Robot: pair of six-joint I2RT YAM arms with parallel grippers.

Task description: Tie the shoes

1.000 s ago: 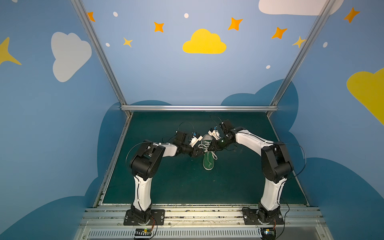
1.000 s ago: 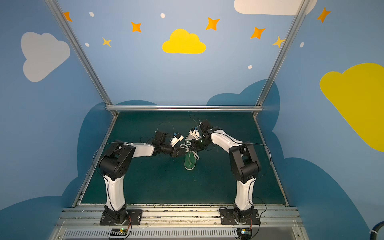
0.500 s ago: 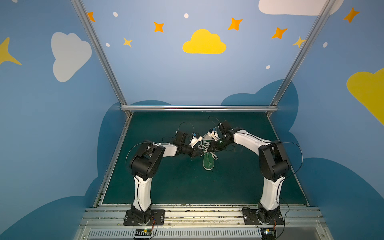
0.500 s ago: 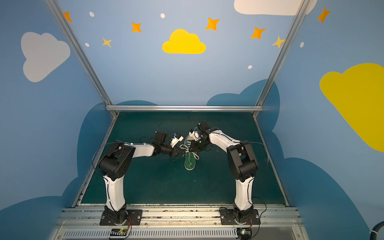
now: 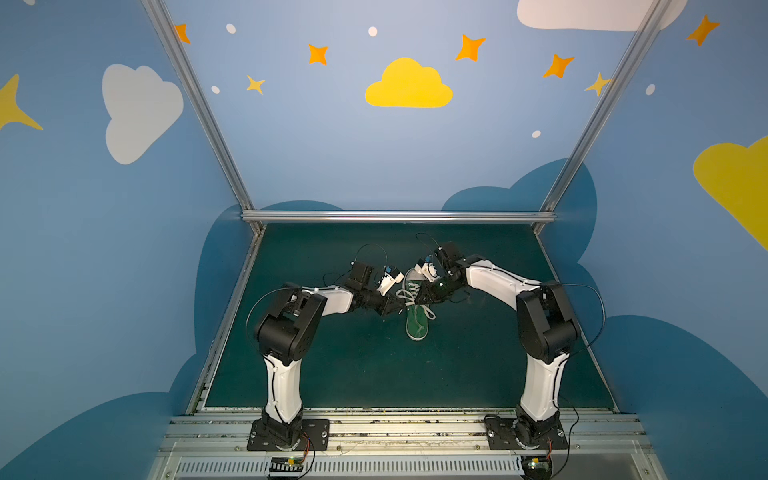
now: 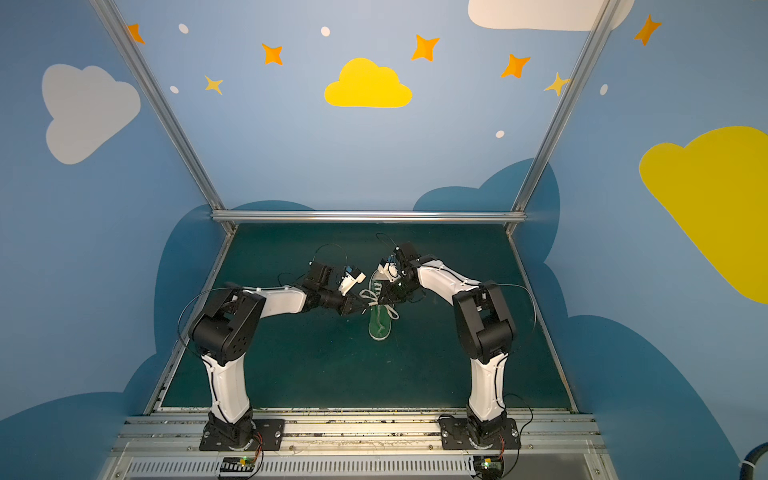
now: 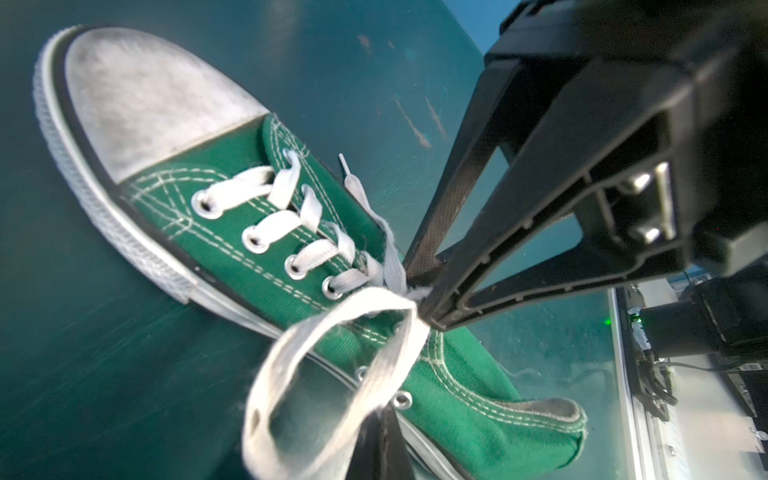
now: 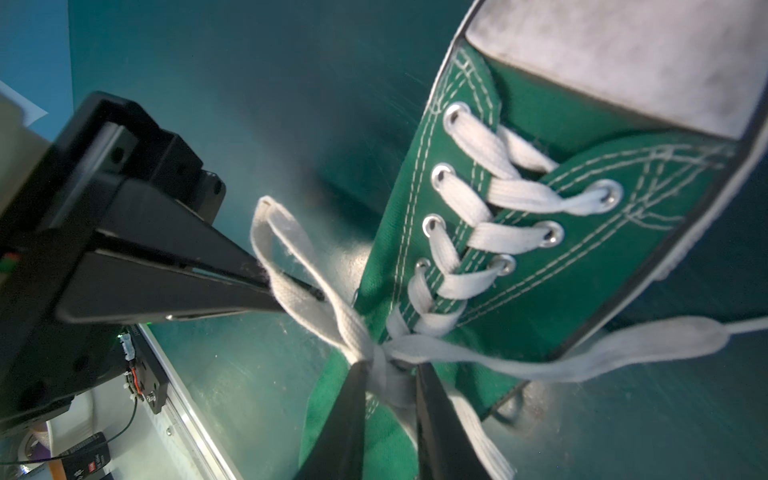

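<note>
A small green sneaker point(image 5: 417, 328) point(image 6: 380, 328) with a white toe cap lies mid-mat, toe pointing away from the arm bases. My left gripper point(image 5: 398, 308) point(image 6: 362, 308) is at the shoe's left side. In the left wrist view it point(image 7: 384, 409) is shut on a white lace loop point(image 7: 345, 309). The right wrist view shows the same grip point(image 8: 291, 291) on the loop point(image 8: 259, 232). My right gripper point(image 5: 417, 300) point(image 6: 381, 300) meets it over the shoe's tongue. There it point(image 8: 388, 370) point(image 7: 424, 301) pinches the lace at the crossing above the top eyelets.
A free lace end point(image 8: 665, 336) trails over the shoe's right side onto the green mat point(image 5: 478, 353). Another lace tip point(image 7: 347, 174) lies beside the shoe. A metal rail point(image 5: 395, 424) bounds the mat's front, with blue walls on the other sides.
My left gripper has closed on the lace loop. My right arm has shifted slightly at the elbow, its gripper staying at the lace crossing.
</note>
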